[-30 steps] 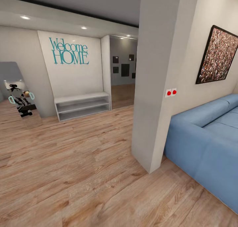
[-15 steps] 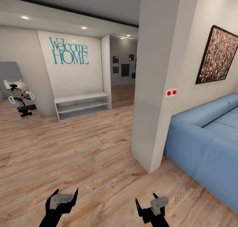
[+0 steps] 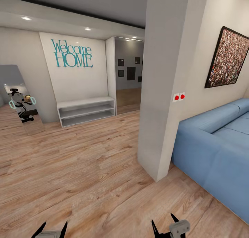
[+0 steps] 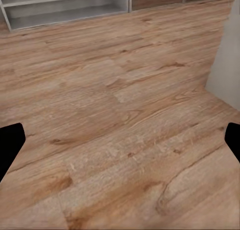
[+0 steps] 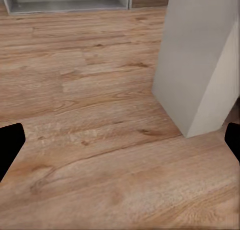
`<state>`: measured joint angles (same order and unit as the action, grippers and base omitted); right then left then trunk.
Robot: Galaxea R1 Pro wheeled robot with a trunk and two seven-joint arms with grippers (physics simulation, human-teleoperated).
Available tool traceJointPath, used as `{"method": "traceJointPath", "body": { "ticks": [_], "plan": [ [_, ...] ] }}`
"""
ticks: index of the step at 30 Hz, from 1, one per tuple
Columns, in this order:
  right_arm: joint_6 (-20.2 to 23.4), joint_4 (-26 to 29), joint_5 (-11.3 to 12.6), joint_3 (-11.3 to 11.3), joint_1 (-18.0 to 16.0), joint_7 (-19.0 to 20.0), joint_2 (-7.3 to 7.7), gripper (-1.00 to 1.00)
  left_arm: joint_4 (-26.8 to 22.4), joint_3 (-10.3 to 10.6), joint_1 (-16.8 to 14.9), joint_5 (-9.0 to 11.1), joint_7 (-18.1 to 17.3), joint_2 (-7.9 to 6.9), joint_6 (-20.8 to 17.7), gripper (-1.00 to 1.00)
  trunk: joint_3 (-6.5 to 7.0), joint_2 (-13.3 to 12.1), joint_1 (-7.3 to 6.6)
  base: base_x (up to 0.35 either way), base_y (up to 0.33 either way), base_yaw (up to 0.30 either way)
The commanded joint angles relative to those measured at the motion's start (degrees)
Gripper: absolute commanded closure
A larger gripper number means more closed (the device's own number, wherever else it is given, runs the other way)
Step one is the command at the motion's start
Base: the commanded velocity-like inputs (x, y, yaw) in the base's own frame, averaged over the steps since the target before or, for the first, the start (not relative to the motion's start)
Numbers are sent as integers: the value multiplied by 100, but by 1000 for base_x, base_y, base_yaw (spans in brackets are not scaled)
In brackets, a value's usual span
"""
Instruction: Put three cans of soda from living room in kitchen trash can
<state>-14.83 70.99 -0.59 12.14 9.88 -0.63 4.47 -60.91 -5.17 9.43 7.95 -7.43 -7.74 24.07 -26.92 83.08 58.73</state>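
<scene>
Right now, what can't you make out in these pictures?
- Blue sofa: head view's right edge cuts it off; the white pillar hides its left edge.
- Left gripper and right gripper: bottom edge crops them.
- Mirror reflection: too small to read.
- Back-room pictures: too small.

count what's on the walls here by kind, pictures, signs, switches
Speckled framed picture over the blue sofa: 1
Small dark frames in the far room: 5
Welcome HOME sign: 1
Red-button switch plates on the pillar: 2
Total: 9
</scene>
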Motion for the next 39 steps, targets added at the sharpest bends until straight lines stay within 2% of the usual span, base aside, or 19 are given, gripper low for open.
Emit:
{"method": "traceJointPath", "body": {
  "ticks": [1,29,39],
  "plan": [
    [-2,-5,1,-9,1,-3,-3,-100,22,-8,-1,-6,-1,0,2,-100,0,0,0,0,0,0],
    [-3,-120,22,-11,-4,-18,-80,-100,378,-56,-3,-57,-4,35,2,-100,0,0,0,0,0,-1],
    [45,-125,81,-18,-4,0,-82,-100,387,-55,-3,-57,-4,36,1,-100,3,0,0,0,0,-183]
  ]
}}
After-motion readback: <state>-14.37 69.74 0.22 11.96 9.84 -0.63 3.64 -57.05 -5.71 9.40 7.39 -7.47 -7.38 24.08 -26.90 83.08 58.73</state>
